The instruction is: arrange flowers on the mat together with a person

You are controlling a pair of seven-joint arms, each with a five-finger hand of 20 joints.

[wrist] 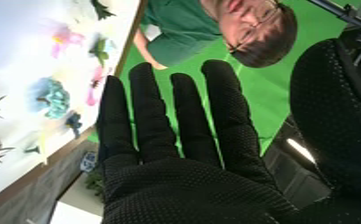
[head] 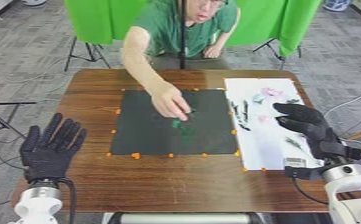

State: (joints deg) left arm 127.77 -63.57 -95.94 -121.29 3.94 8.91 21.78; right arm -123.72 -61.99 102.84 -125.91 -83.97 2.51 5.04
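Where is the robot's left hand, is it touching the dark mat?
Apart. The head view shows brown tabletop between the left hand and the near side edge of the dark mat.

Bright, fairly even light is filling the room. White mat (head: 270, 135), 3 o'clock in head view, is glaring; brown table (head: 96, 187) is showing faint sheen near 6 o'clock. Right wrist view: strip lamp (wrist: 301, 151) is glowing amid dimness.
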